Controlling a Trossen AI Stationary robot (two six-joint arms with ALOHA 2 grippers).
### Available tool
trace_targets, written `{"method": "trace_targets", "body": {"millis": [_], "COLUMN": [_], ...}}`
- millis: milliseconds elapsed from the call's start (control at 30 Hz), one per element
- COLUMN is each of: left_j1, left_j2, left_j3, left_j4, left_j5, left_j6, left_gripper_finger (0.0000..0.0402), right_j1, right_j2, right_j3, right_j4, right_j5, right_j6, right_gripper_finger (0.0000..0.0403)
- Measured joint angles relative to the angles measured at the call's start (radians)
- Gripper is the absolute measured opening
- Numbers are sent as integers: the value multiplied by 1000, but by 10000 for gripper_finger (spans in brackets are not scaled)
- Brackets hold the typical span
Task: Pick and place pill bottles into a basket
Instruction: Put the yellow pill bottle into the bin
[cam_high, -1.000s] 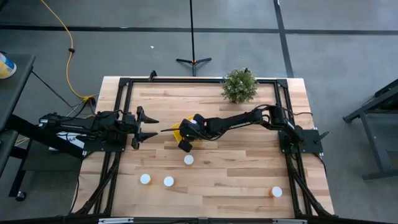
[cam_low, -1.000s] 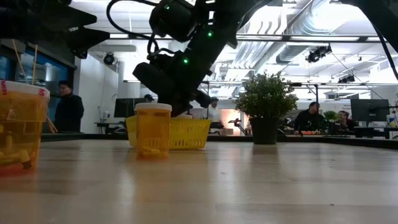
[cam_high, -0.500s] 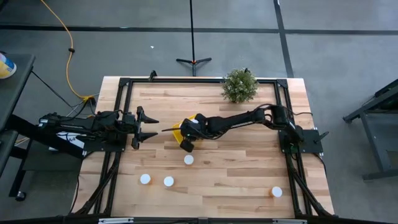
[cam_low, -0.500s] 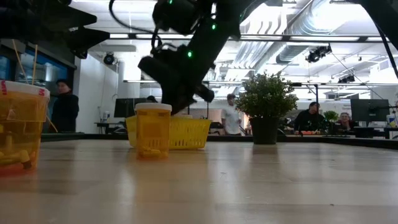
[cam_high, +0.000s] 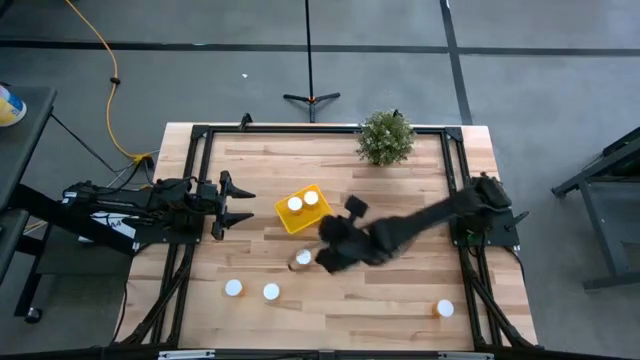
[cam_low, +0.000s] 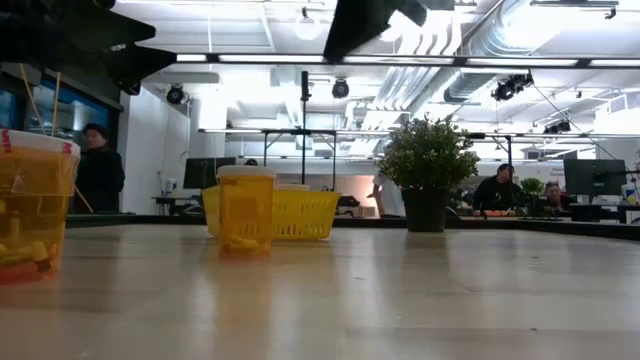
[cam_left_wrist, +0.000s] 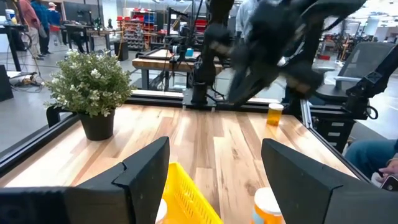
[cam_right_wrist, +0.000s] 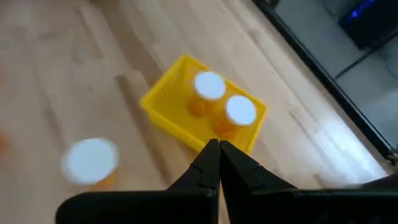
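Over the middle of the table, my right gripper (cam_high: 325, 258) has swung off the basket (cam_high: 289, 220) since half a second ago, when it was parked right on top of that yellow bin and hiding what was inside. Now the high view shows two white caps sitting in it, one pill bottle (cam_high: 295, 205) and its neighbour (cam_high: 311, 198), side by side, so that's two of six delivered as far as I can judge. The right wrist view has the fingers (cam_right_wrist: 211, 163) pinched together with nothing between them, so the jaws are closed and empty; they'll need to spread before the next grab. The arm looks headed for the closest bottle (cam_high: 303, 258), which sits just beside the gripper and a little nearer the front than the basket. Left gripper (cam_high: 240, 203) is just waiting at the left side of the table with its jaws wide, pointing toward the basket, nothing held. Room-wise I'm pretty comfy: two more bottles, one (cam_high: 233, 288) and the other (cam_high: 271, 291), stand near the front edge with bare wood around them, and the last one (cam_high: 445, 308) is off in the front right corner, close to the frame rail, so that's the pick where I'd watch the edge. The potted plant (cam_high: 384, 137) is at the back, well apart from everything. Only tight spot is between the basket and the left gripper's open fingers, so I'd approach the bin from the right.
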Motion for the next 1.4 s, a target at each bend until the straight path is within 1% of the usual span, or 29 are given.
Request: {"method": "trace_targets", "body": {"millis": [133, 200, 267, 300, 433, 467, 533, 600, 667, 800, 900, 967, 1067, 1167, 1300, 1400], "left_j1": [0, 0, 0, 0, 0, 0, 0, 0, 0, 0, 0, 0, 0, 0, 0, 0], "left_j2": [0, 0, 0, 0, 0, 0, 0, 0, 0, 0, 0, 0, 0, 0, 0, 0], "left_j3": [0, 0, 0, 0, 0, 0, 0, 0, 0, 0, 0, 0, 0, 0, 0, 0], "left_j4": [-1, -1, 0, 2, 2, 2, 1, 1, 0, 0, -1, -1, 0, 0, 0, -1], "left_j5": [0, 0, 0, 0, 0, 0, 0, 0, 0, 0, 0, 0, 0, 0, 0, 0], "left_j6": [0, 0, 4, 4, 7, 7, 7, 7, 7, 7, 7, 7, 8, 8, 8, 8], "left_gripper_finger": [289, 289, 289, 289, 289, 289, 289, 289, 289, 289, 289, 289, 289, 289, 289, 289], "right_j1": [90, 114, 129, 133, 128, 123, 102, 75, 50, 18, -12, -29, -52, -55, -30, 5], "right_j2": [-24, -24, -27, -27, -27, -27, -27, -27, -27, -27, -26, -26, -26, -26, -26, -26], "right_j3": [0, -1, -1, -1, -1, -1, -1, -1, -1, -1, -1, -1, -1, -1, -1, -1], "right_j4": [-34, -36, -42, -46, -73, -79, -85, -115, -160, -210, -209, -224, -258, -367, -518, -549], "right_j5": [6, -1, -39, -75, -264, -292, -293, -280, -308, -446, -540, -614, -755, -865, -1036, -1144], "right_j6": [8, 27, 50, 66, 161, 178, 202, 266, 341, 421, 445, 500, 640, 806, 983, 1067], "right_gripper_finger": [6, 22, 55, 75, 175, 198, 232, 252, 259, 260, 261, 261, 259, 255, 247, 241]}}
